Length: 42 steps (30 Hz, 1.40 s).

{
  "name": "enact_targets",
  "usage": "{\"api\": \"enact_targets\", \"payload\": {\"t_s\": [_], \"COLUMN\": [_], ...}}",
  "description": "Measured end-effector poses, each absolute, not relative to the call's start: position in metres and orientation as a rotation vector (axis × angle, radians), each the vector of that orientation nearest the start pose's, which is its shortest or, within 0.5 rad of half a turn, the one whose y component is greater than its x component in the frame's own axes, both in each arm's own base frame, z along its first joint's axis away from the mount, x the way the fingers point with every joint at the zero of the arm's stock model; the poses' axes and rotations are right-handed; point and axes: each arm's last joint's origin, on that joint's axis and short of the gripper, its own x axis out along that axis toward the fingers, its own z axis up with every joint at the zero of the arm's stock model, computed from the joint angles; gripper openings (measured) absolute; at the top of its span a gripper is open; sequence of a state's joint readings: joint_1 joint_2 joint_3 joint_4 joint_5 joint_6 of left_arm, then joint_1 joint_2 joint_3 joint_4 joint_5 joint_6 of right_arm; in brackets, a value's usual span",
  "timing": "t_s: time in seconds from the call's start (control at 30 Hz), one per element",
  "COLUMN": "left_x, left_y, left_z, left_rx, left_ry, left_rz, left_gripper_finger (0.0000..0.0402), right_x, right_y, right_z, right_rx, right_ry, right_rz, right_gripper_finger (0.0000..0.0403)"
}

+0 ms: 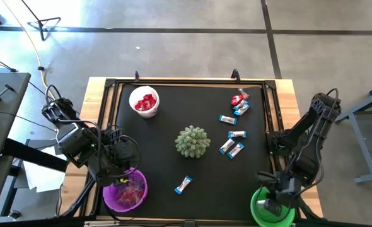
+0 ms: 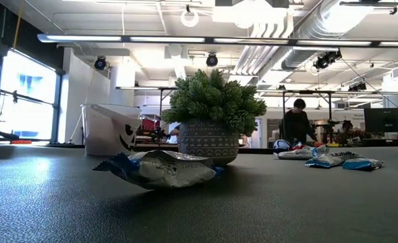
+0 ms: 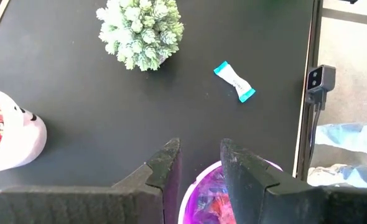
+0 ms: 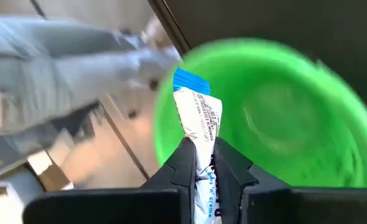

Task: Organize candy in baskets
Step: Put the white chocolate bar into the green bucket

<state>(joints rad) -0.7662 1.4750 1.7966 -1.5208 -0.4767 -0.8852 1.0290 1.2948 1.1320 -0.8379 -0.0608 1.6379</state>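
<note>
You're partway through: red sweets already sit in the white basket (image 1: 144, 101) and the purple basket (image 1: 125, 190), but the green basket (image 1: 272, 206) looks empty — blurry there. Loose candy (image 1: 233, 124) still lies on the table. Your right gripper (image 4: 202, 163) pinches a blue-and-white candy (image 4: 198, 118) over green; the left gripper (image 3: 200, 169) hangs partly open and empty above purple.

A spiky pale-green artificial plant (image 1: 193, 140) in a patterned grey pot is sitting mid-way across the black tabletop (image 1: 173, 164). Far behind, a person in dark clothes (image 2: 297, 123) is standing at a workbench.
</note>
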Motion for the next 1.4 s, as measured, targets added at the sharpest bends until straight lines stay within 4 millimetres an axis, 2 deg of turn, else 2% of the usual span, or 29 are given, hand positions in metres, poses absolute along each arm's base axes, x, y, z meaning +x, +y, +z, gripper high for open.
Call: {"api": "enact_targets", "payload": {"t_s": [0.07, 0.2, 0.47, 0.63, 0.77, 0.87, 1.03, 1.27, 1.4], "left_x": [0.184, 0.183, 0.183, 0.183, 0.184, 0.185, 0.186, 0.181, 0.173], "left_y": [-0.158, -0.158, -0.157, -0.157, -0.157, -0.157, -0.157, -0.163, -0.171], "left_z": [0.413, 0.413, 0.413, 0.413, 0.414, 0.415, 0.415, 0.415, 0.415], "left_rx": [-0.109, -0.100, -0.082, -0.081, -0.055, -0.032, -0.009, -0.056, -0.045], "left_ry": [0.973, 0.975, 0.969, 0.967, 0.932, 0.918, 0.912, 0.892, 0.885], "left_rz": [0.186, 0.193, 0.193, 0.194, 0.206, 0.200, 0.189, 0.203, 0.170], "left_gripper_finger": [0.0101, 0.0101, 0.0101, 0.0101, 0.0101, 0.0101, 0.0101, 0.0101, 0.0101], "right_x": [0.124, 0.122, 0.121, 0.125, 0.140, 0.155, 0.176, 0.208, 0.232], "right_y": [0.217, 0.215, 0.215, 0.213, 0.203, 0.192, 0.172, 0.145, 0.142], "right_z": [0.294, 0.293, 0.293, 0.292, 0.292, 0.293, 0.293, 0.283, 0.270], "right_rx": [0.905, 0.976, 1.003, 1.013, 0.990, 0.906, 0.754, 0.589, 0.518], "right_ry": [1.469, 1.495, 1.505, 1.498, 1.344, 1.180, 1.048, 1.087, 1.114], "right_rz": [-0.027, -0.141, -0.168, -0.179, -0.207, -0.223, -0.244, -0.224, -0.144], "right_gripper_finger": [0.0025, 0.0038, 0.0120, 0.0145, 0.0139, 0.0126, 0.0106, 0.0097, 0.0097]}}
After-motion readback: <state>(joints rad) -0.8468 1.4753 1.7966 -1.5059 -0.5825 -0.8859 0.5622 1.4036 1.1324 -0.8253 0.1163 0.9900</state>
